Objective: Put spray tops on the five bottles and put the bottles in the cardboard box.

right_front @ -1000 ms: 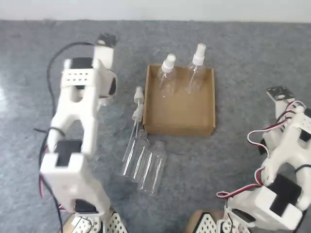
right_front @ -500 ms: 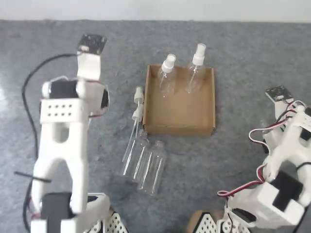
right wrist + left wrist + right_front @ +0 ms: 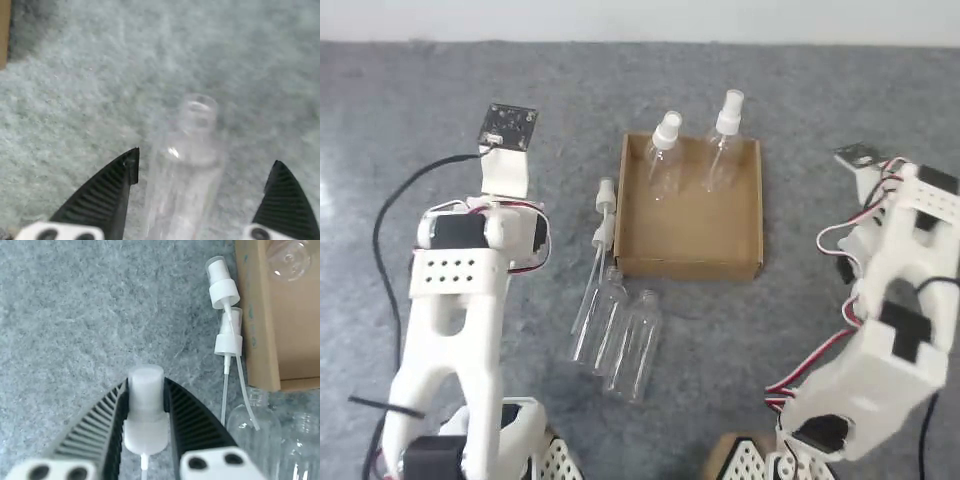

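The left pincer [image 3: 146,385] is clamped on a white spray top [image 3: 146,412], fingers tight against both its sides and its thin tube running back toward the wrist, above the grey worktop [image 3: 800,120]. The right pincer [image 3: 202,167] is spread wide, with an open bottle [image 3: 192,145] between its fingers, neither finger touching it, the uncapped neck pointing away from the wrist. In the high view the cardboard box [image 3: 688,267] sits at the middle of the worktop, and two capped bottles [image 3: 663,155] [image 3: 723,140] lie inside it against its 12 o'clock wall, side by side. Two loose spray tops [image 3: 606,195] [image 3: 603,235] lie just outside the box's 9 o'clock wall, one behind the other, their tubes trailing toward 6 o'clock. At 7 o'clock from the box, two bare bottles [image 3: 600,320] [image 3: 635,345] lie on their sides, touching each other, necks toward the box's near corner. The left arm [image 3: 455,300] stands at 9 o'clock from the box, well apart from it, and the right arm [image 3: 895,310] at 4 o'clock.
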Motion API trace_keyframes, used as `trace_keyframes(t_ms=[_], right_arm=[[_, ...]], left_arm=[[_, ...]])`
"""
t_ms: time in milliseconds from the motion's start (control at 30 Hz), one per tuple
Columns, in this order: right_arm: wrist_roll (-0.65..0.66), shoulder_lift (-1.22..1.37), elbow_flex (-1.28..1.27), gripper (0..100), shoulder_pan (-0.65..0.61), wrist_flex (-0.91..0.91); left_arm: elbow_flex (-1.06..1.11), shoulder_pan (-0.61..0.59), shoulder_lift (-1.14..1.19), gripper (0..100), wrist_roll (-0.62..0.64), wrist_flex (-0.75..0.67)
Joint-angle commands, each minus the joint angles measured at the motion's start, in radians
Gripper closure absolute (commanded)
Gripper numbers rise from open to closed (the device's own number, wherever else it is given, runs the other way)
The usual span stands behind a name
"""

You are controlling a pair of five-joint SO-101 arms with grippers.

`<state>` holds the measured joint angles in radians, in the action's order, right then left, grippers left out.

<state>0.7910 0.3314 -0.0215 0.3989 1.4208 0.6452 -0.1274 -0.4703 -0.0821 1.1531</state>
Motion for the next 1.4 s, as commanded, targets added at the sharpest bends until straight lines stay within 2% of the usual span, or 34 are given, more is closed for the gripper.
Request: trace_keyframes(t_ms=[0,100,367,500,667,800,967,1133,1367], right_arm=[[-0.011,0.041,0.064,66.0,-0.004,0.016],[-0.015,0.061,0.064,70.1,-0.001,0.016],[-0.069,-0.007,0.066,99.8,0.016,-0.015],[-0.080,-0.159,0.058,99.4,0.016,-0.007],[-0.229,-0.423,0.040,99.3,-0.068,0.010],[-0.315,-0.668,-0.078,99.3,-0.263,-0.004],[-0.437,-0.986,-0.256,99.3,-0.602,-0.068],[-0.542,-1.141,-0.453,99.3,-0.978,-0.259],[-0.585,-1.113,-0.669,99.3,-1.198,-0.547]], left_arm=[[-0.005,0.003,-0.044,99,0.012,-0.025],[-0.005,0.005,-0.044,99,0.012,-0.025],[-0.004,0.005,-0.044,99,0.014,-0.023],[-0.004,0.005,-0.046,99,0.017,-0.023],[-0.045,-0.005,-0.091,99,0.058,-0.017],[-0.096,0.002,-0.229,99,0.071,0.018],[-0.260,0.003,-0.387,99,0.081,0.109],[-0.473,0.006,-0.434,99,0.238,0.152],[-0.556,0.006,-0.454,99,0.445,0.123]])
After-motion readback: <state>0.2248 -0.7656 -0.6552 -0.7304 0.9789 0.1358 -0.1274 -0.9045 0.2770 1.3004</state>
